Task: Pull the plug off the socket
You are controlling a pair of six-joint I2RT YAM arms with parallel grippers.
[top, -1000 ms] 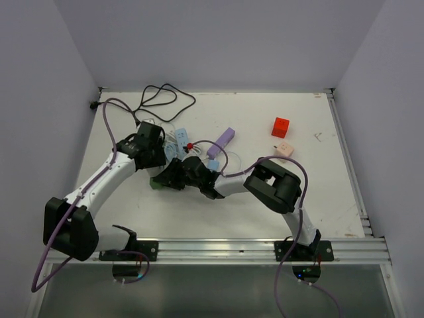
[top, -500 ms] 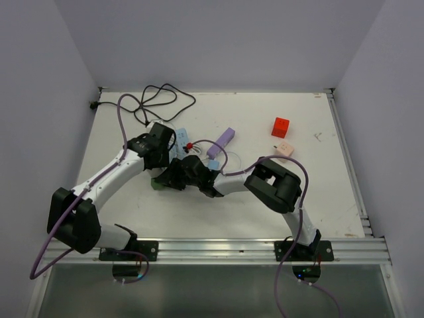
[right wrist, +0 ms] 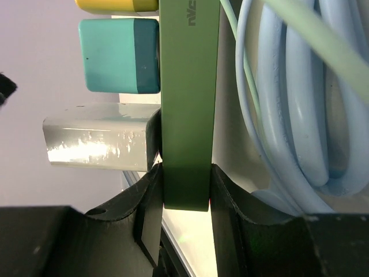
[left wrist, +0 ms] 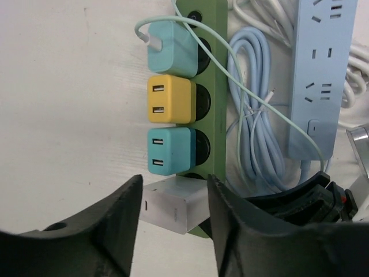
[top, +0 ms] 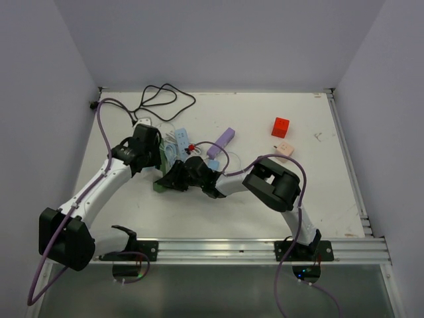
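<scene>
My left gripper (left wrist: pixel 174 183) is over the green power strip (left wrist: pixel 212 86), which lies flat on the white table (top: pixel 318 199) near the left middle. Four plugs sit in a row along one side of this strip. From the far end they are a teal plug (left wrist: pixel 170 49) with a thin pale cable, a yellow plug (left wrist: pixel 170 99), a second teal plug (left wrist: pixel 167 150), and last the white plug (left wrist: pixel 173 209), the closest one to me. My two left fingers (left wrist: pixel 109 231) stand on both sides of the white plug, but they are open and this hand is not clamped on it. The plug sits crooked, with a gap between it and the strip.

My right gripper (right wrist: pixel 184 173) is clamped on the near end of the same strip, one finger pressing on each long side, just beside the white plug.

On the other side of the strip lies a coil of light blue cable (left wrist: pixel 253 115), and next to it a blue power strip (left wrist: pixel 320 75).

Further right on the table I see a purple block (top: pixel 222 141), a red cube (top: pixel 280 126) and a pink cube (top: pixel 284 150). A black cable (top: pixel 162 98) lies looped at the far edge.
</scene>
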